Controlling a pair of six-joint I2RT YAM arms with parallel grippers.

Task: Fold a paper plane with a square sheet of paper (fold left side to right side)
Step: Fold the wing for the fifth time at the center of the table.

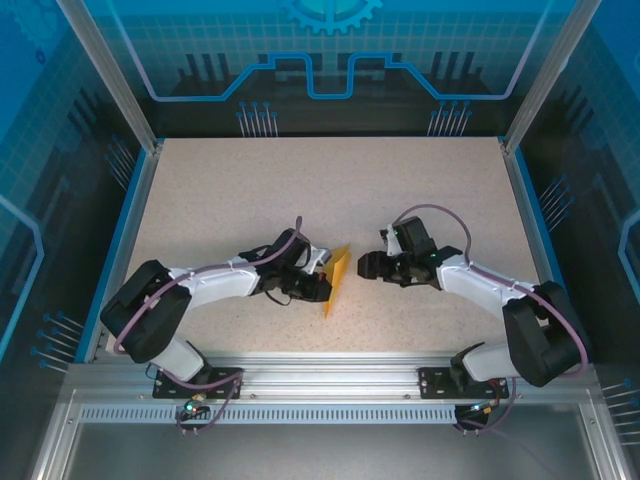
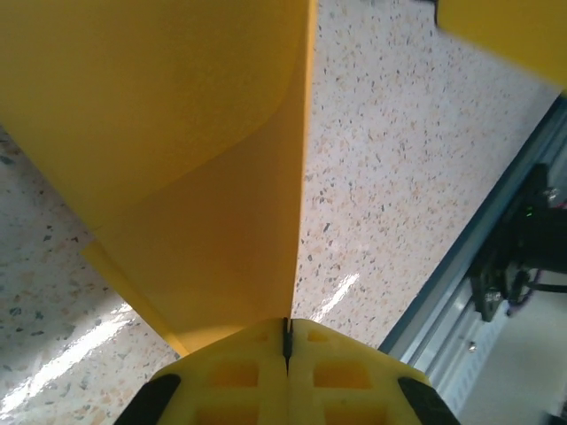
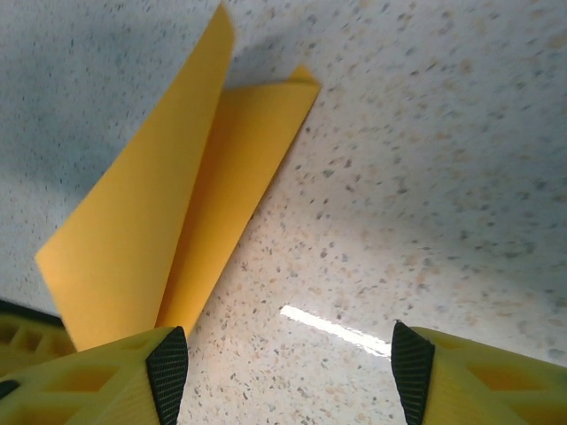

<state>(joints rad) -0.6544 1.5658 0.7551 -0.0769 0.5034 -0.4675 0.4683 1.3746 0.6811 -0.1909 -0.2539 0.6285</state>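
Note:
The orange sheet of paper [image 1: 339,279] is folded in two and stands on edge off the table between the two arms. My left gripper [image 1: 322,287] is shut on its near edge. In the left wrist view the paper [image 2: 195,177] rises straight from the closed yellow jaws of the left gripper [image 2: 286,335], one layer curling away to the left. My right gripper [image 1: 364,267] sits just right of the sheet, open and empty. The right wrist view shows the two paper layers [image 3: 159,221] splayed in a V beside the left fingertip [image 3: 168,376] of the right gripper [image 3: 290,372].
The speckled tabletop [image 1: 330,190] stretches wide behind the arms. An aluminium rail [image 1: 330,365] runs along the near edge, and blue side walls [image 1: 120,240] border the table. The frame edge [image 2: 496,257] shows in the left wrist view.

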